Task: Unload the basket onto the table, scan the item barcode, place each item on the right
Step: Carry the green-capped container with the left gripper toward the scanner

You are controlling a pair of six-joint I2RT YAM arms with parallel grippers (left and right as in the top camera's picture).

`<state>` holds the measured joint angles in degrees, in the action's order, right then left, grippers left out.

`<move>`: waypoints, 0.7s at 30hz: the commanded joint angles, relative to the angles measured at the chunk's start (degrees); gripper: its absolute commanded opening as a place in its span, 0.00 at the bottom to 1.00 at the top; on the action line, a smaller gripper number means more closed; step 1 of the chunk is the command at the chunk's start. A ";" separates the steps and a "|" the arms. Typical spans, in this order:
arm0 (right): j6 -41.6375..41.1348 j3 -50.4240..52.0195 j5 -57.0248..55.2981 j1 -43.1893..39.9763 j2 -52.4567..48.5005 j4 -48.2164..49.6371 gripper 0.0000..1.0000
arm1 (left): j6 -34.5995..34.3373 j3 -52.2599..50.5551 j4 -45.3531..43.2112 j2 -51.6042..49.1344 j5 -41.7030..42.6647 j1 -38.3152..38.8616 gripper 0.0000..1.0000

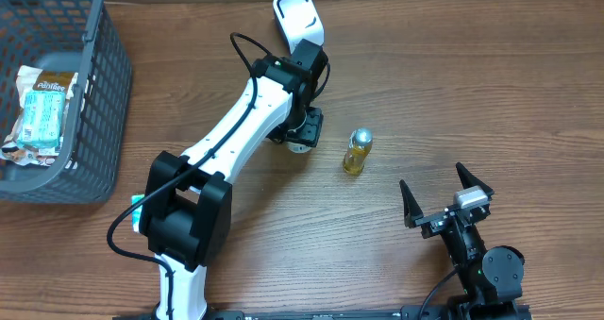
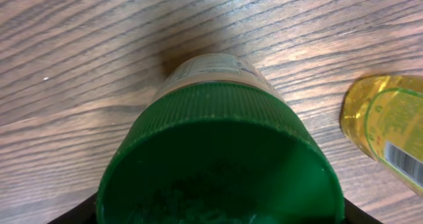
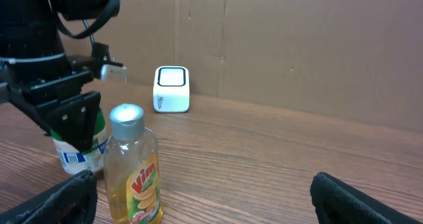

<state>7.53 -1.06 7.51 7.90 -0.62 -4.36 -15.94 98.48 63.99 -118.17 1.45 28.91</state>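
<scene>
My left jaws sit around the green-lidded plastic jar with a white label (image 2: 218, 164). From the right wrist view they look partly open around its top, and the jar's base seems to rest on the wooden surface (image 1: 491, 84). I read that top-down position as deliberate: gripping by the lid leaves the label free to face a reader. The jar stands mid-surface, with the white box-shaped barcode scanner (image 1: 297, 16) beyond it near the far edge, its window angled toward my side, so the label needs lifting and turning that way. Just beside the jar stands a yellow liquid bottle with a silver cap (image 1: 357, 152), apart from it. My right jaws stand wide and empty, parked near their base, clear of the left arm's (image 1: 226, 122) path.
</scene>
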 commanded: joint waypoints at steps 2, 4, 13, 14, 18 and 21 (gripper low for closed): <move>0.02 0.61 0.09 -0.20 0.46 0.20 1.00 | 1.07 -3.19 -1.75 0.74 -0.37 0.44 0.62; 0.02 0.61 0.09 -0.20 0.44 0.20 1.00 | 0.92 -3.93 -2.16 0.74 -0.37 0.44 0.66; 0.02 0.61 0.09 -0.20 0.44 0.20 1.00 | 0.96 -3.15 -1.36 0.98 2.43 0.48 0.90; 0.04 0.61 0.09 -0.20 0.44 0.20 1.00 | 0.94 -2.47 -0.87 1.14 2.43 0.35 0.90; 0.04 0.61 0.09 -0.20 0.44 0.20 1.00 | 0.96 1.57 1.95 2.78 2.38 -0.35 0.91; 0.04 0.61 0.09 -0.20 0.44 0.22 1.00 | 0.92 4.22 4.37 5.25 0.72 -0.96 0.92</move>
<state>7.51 -1.06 7.49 7.90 -0.62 -4.36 -15.51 98.24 66.94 -117.86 3.01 28.75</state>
